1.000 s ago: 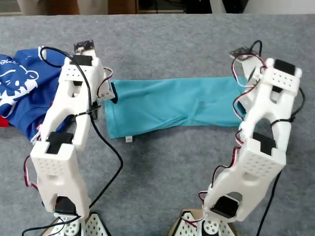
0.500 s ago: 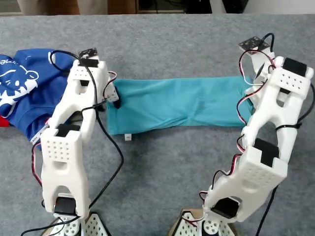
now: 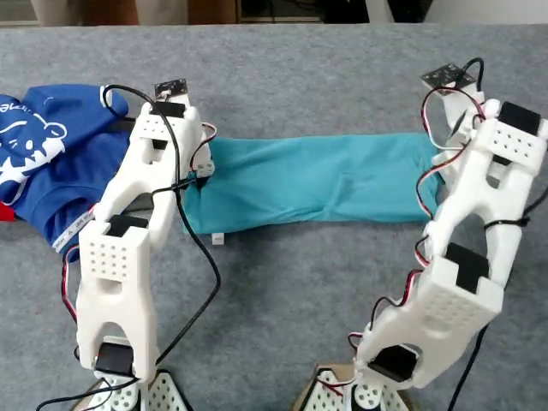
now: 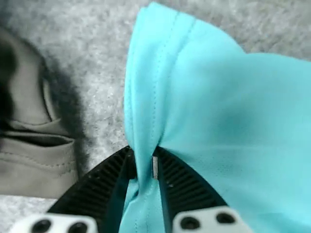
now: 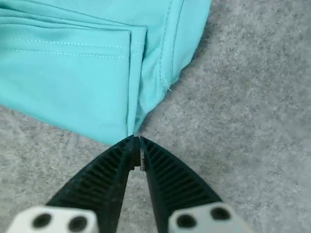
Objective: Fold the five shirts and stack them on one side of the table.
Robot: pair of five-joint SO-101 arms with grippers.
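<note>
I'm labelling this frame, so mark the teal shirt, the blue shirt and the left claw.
teal shirt [image 3: 325, 180], high view, middle of the folded cloth.
blue shirt [image 3: 77, 163], high view, plain blue part beside the white print.
left claw [image 4: 142, 162], left wrist view, between its fingertips, shut on the teal shirt's edge.

You have the teal shirt [image 3: 317, 181] folded into a long, narrow band. It lies flat and stretched sideways, with a soft crease near its middle. Its left hem is bunched and pinched in the left gripper [image 4: 143, 167], and its right corner lies below the shut, empty tips of the right gripper [image 5: 136, 150]. Left of the teal shirt lies a crumpled blue shirt [image 3: 43, 184] with a white bear print. A bit of red fabric [image 3: 4, 212] shows at the blue shirt's far edge.
</note>
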